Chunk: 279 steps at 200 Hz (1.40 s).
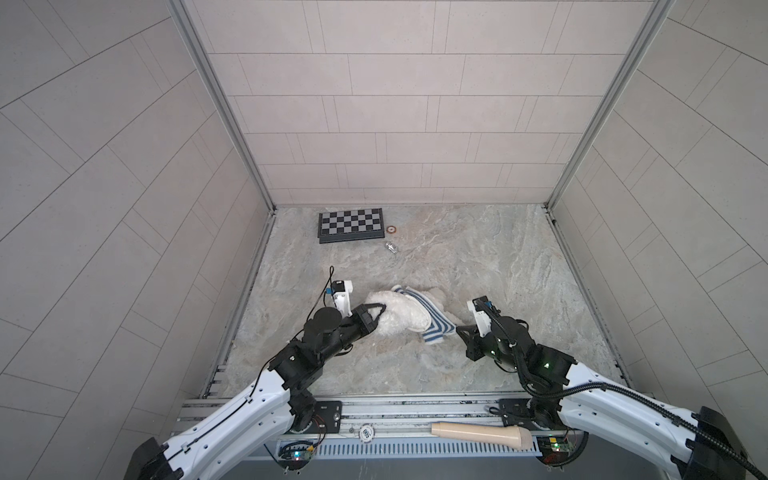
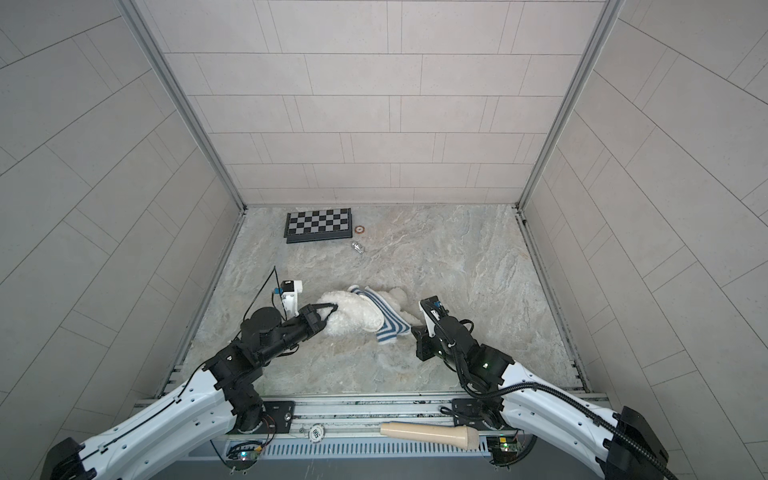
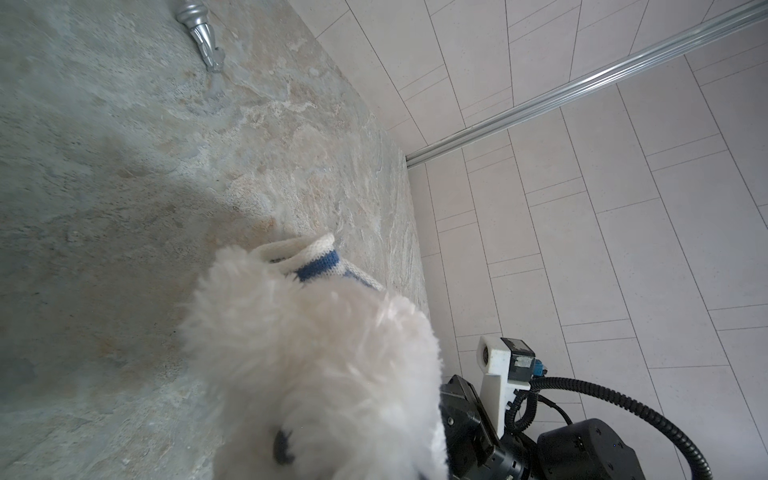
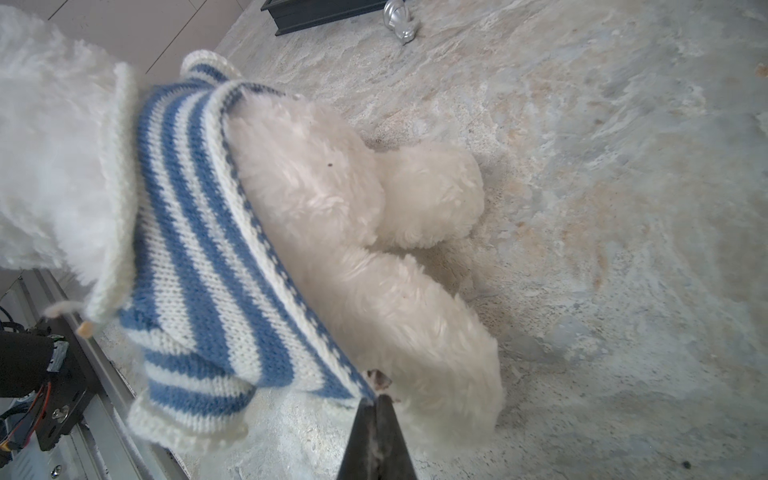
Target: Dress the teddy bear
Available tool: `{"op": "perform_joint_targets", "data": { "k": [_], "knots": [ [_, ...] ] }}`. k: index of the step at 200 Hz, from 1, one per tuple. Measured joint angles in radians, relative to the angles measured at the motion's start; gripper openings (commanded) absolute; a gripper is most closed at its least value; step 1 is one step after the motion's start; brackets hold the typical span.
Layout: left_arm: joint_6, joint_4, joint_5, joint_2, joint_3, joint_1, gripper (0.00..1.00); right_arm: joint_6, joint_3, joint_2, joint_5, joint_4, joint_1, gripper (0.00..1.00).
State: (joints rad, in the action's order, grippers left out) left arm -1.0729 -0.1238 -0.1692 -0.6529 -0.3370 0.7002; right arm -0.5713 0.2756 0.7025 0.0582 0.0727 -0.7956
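White teddy bear (image 1: 397, 320) | left gripper (image 1: 378, 318) grasps head | right gripper (image 4: 376, 401) clenched on striped sweater (image 4: 199, 232) hem

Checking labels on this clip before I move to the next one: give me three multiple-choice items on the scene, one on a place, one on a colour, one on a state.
1. Where does the chessboard lie on the tabletop?
A) far back, left of middle
B) near front, right
C) dead centre

2. The sweater on the teddy bear is striped:
A) red and white
B) blue and white
C) green and black

3. The right claw is:
A) wide open
B) out of sight
C) shut on the sweater's hem

Answers:
1 A: both top views show it at the far edge, left of middle.
2 B: the right wrist view shows blue and white knit.
3 C: the right wrist view shows its closed tips at the stretched hem.
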Motion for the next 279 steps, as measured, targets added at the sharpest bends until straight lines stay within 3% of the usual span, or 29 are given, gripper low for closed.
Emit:
{"op": "perform_joint_targets", "data": {
  "k": [70, 150, 197, 220, 246, 279],
  "knots": [
    [0.235, -0.062, -0.163, -0.143, -0.042, -0.008, 0.00, 0.033, 0.026, 0.097, -0.001, -0.031, 0.001, 0.00],
    [0.438, 0.051, -0.195, -0.135, -0.088, -0.004, 0.00, 0.018, -0.032, 0.027, -0.024, -0.033, 0.061, 0.00],
    [0.462, 0.021, -0.192, -0.137, -0.088, -0.004, 0.00, 0.103, 0.032, 0.037, 0.157, -0.079, 0.000, 0.20],
    [0.460, 0.002, -0.177, -0.137, -0.088, -0.004, 0.00, 0.159, 0.129, 0.034, 0.221, -0.011, -0.044, 0.25],
    [0.460, -0.020, -0.168, -0.140, -0.088, -0.004, 0.00, 0.195, 0.230, 0.037, 0.221, 0.084, -0.055, 0.39],
    [0.477, -0.037, -0.169, -0.138, -0.081, -0.004, 0.00, 0.174, 0.244, 0.027, 0.185, 0.148, 0.004, 0.41]
  ]
}}
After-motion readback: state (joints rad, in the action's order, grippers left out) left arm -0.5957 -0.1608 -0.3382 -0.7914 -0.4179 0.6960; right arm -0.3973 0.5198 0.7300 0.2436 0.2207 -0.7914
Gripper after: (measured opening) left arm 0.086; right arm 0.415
